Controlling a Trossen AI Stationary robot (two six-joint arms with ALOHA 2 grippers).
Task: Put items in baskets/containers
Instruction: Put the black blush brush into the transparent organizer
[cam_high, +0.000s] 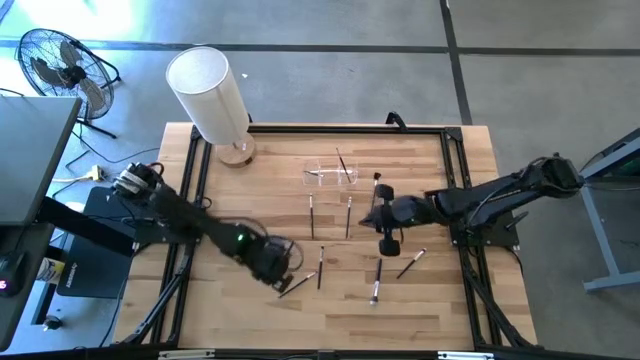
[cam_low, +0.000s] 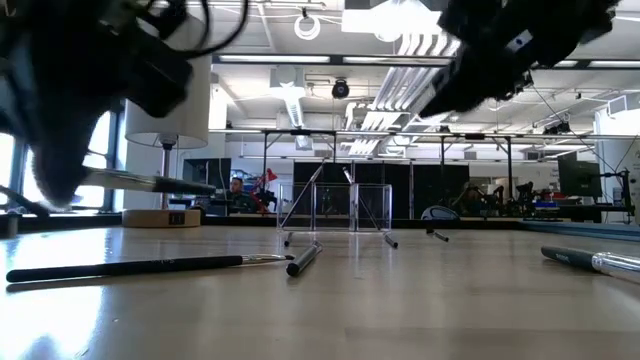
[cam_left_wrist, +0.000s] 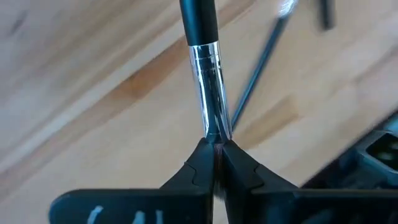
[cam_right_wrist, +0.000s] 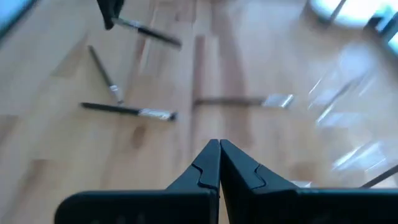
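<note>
My left gripper (cam_high: 284, 270) is near the table's front left, shut on one dark-handled brush (cam_left_wrist: 200, 25), which shows in the low view as a lifted brush (cam_low: 150, 183). My right gripper (cam_high: 372, 218) hangs shut over the table's middle with nothing in it (cam_right_wrist: 219, 146). The clear holder (cam_high: 333, 173) stands toward the far edge and has a brush (cam_high: 343, 162) leaning in it. Several more brushes lie flat on the wood, among them two (cam_high: 311, 215) (cam_high: 348, 215) in front of the holder and one (cam_high: 377, 282) nearer the front. My left gripper pinches the brush's silvery end (cam_left_wrist: 214, 127) between its two fingertips. The fingers slant down from above, and the brush sticks out sideways, at a steep angle to them. It is lifted clear of the table and lies about level in the low view.
A tall white cylinder (cam_high: 208, 95) on a wooden foot stands at the far left corner. A black frame (cam_high: 455, 150) borders the tabletop. Loose brushes (cam_high: 411, 263) (cam_high: 320, 268) lie between the two arms. A fan (cam_high: 60, 65) stands on the floor beyond the table.
</note>
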